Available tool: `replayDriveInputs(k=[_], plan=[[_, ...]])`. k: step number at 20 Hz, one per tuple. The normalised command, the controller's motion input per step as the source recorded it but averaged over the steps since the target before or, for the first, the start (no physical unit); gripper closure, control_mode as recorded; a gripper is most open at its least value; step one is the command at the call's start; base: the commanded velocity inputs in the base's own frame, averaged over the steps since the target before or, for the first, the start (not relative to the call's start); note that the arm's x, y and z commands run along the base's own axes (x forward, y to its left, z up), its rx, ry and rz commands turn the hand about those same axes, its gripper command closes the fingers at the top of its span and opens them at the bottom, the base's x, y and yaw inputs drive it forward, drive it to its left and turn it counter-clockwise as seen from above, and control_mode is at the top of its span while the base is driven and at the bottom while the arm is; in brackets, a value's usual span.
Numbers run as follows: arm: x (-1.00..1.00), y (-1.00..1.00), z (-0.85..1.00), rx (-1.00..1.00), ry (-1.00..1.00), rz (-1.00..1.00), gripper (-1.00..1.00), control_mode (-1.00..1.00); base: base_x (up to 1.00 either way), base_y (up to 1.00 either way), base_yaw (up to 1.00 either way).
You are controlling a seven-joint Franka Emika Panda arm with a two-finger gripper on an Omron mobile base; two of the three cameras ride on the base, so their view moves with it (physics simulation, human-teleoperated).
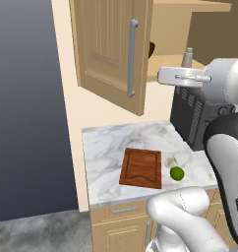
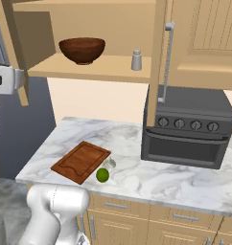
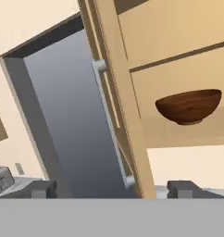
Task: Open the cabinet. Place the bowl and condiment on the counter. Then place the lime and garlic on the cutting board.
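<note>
Both doors of the cabinet [image 2: 204, 43] stand open. On its lower shelf sit the bowl [image 2: 82, 50] and, to its right, the condiment [image 2: 136, 60]. In the hand view my gripper [image 3: 114, 190] is open, its dark fingertips [image 3: 42, 189] wide apart, facing the left door's edge and grey bar handle [image 3: 111, 125], with the bowl [image 3: 189, 106] beyond on the right. On the counter [image 1: 106, 147] lies the cutting board [image 1: 141, 167]. The lime [image 1: 177, 173] and garlic [image 1: 170, 162] rest on the marble just right of the board.
A dark toaster oven [image 2: 190, 129] stands on the counter under the right door, whose handle [image 2: 165, 62] hangs in front of it. The left door [image 1: 111, 49] swings out over the counter's left end. Low drawers [image 2: 118, 206] run below the counter.
</note>
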Motion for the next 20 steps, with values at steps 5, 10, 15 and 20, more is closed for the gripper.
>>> replayDriveInputs(k=[5,10,15,20], plan=[[0.50,-0.92,0.07,0.49,0.12,0.05,-1.00,-1.00,0.00,0.00,0.00],[1.00,-0.25,0.00,0.42,0.24,0.27,-1.00,-1.00,0.00,0.00,0.00],[1.00,0.25,-0.13,0.32,0.28,0.50,-1.00,-1.00,0.00,0.00,0.00],[1.00,0.75,-0.52,0.15,0.13,0.55,-1.00,-1.00,0.00,0.00,0.00]])
